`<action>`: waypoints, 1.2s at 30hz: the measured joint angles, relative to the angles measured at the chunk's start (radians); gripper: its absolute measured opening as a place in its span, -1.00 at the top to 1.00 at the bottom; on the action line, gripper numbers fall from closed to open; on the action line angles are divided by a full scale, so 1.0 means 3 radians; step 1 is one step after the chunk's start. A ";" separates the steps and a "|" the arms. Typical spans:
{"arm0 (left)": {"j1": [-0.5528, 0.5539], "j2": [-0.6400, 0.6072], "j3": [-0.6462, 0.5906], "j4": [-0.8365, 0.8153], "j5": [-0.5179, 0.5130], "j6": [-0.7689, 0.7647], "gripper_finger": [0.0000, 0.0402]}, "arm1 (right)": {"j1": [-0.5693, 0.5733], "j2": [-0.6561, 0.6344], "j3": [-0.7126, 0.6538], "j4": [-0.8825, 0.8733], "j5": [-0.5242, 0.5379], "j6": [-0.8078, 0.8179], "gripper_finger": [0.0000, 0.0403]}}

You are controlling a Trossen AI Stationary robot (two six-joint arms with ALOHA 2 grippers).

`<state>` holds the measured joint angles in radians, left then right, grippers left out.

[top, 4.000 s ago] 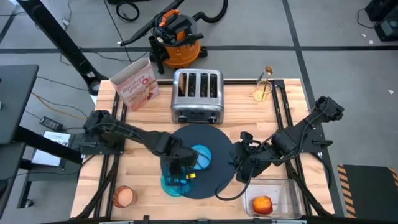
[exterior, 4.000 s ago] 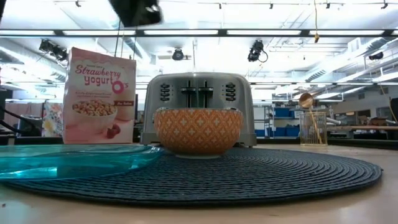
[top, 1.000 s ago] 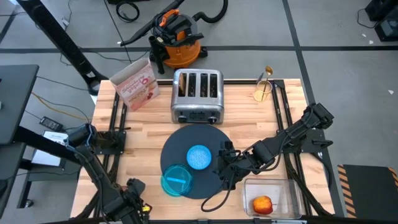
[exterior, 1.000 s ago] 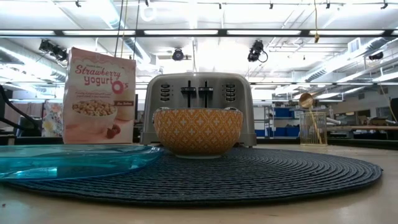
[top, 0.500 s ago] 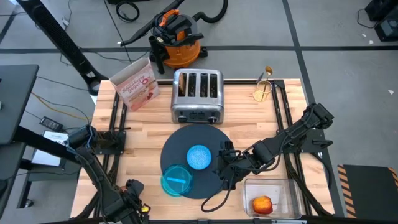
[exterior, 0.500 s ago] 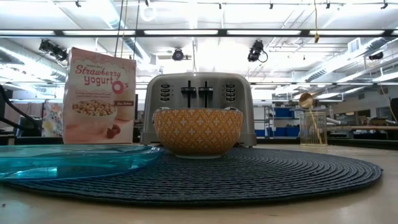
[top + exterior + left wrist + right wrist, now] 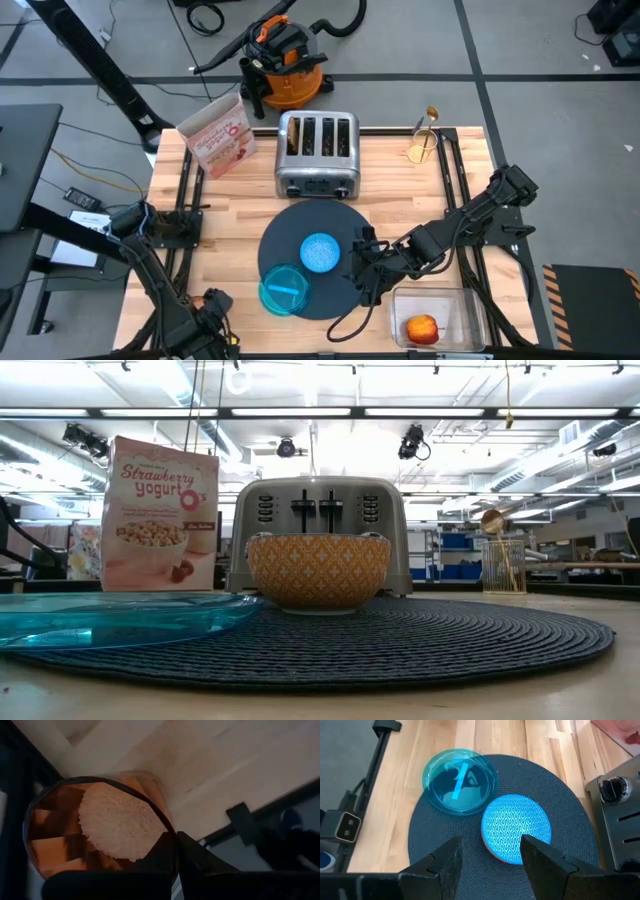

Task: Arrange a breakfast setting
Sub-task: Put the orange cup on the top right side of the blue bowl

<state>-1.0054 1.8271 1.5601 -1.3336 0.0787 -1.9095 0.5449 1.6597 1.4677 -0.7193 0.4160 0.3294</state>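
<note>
Left gripper [image 7: 212, 318] at the table's near left corner, over the copper cup [image 7: 95, 822]. Left wrist view: cup directly ahead of the fingers, one dark finger [image 7: 192, 857] against the rim's outside. The jaws are clamped on its rim.

Right gripper [image 7: 487, 855] over the near right edge of the slate-blue mat [image 7: 345, 225], jaws spread wide, nothing held. Straight ahead of the gap sits the small blue bowl [image 7: 516, 827], on the mat, upright. Beyond the bowl, the blue plate [image 7: 460, 781] overlaps the mat's edge and partly rests on bare wood.

Red apple [image 7: 422, 328] in a clear bin [image 7: 455, 300] behind the right jaws. Gold spoon [image 7: 431, 118] stands in a holder at the far right corner. Toaster [image 7: 317, 153] and cereal box [image 7: 218, 135] beyond the mat.
</note>
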 joint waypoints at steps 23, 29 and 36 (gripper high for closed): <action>0.1619 -0.0004 0.1315 -0.0516 -0.0869 0.4769 0.93 | 0.0539 -0.0534 0.0003 -0.1653 -0.0003 0.1716 -0.02; 0.2143 -0.0004 0.1321 -0.0103 -0.0862 0.5992 0.93 | 0.0626 -0.0528 0.0003 -0.1693 -0.0146 0.2200 -0.02; 0.2590 0.0074 0.1322 0.0295 -0.0745 0.7114 0.93 | 0.0471 -0.0527 0.0003 -0.1698 -0.0111 0.2308 -0.02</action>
<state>-0.2284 1.8492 1.9568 -1.2451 -0.1448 0.2249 0.6862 1.5017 1.4685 -1.2287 0.3828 1.0217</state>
